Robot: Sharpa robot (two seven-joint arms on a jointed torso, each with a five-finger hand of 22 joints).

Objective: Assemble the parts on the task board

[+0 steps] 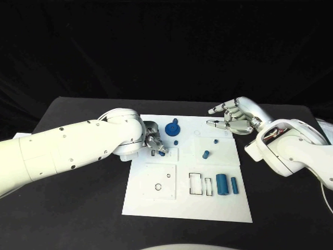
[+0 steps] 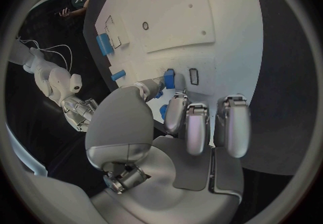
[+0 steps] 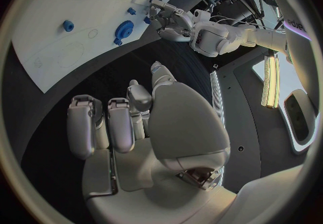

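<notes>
Blue parts (image 1: 221,184) on task board (image 1: 186,207).

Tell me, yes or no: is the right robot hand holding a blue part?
No. The right robot hand hovers with fingers apart and nothing between them, beside the far right edge of the white task board.

We can read no text, label, brand or number anywhere in these pictures. The task board (image 1: 186,208) carries only thin black outlines, rectangles and small circles, with no letters or figures beside them that we can make out. The blue parts (image 1: 222,184) lying on it bear no markings we can see. In the right wrist view we notice some dark marks on a pale panel at the far right rim of the circle, but they are too small and bent for us to read.
</notes>
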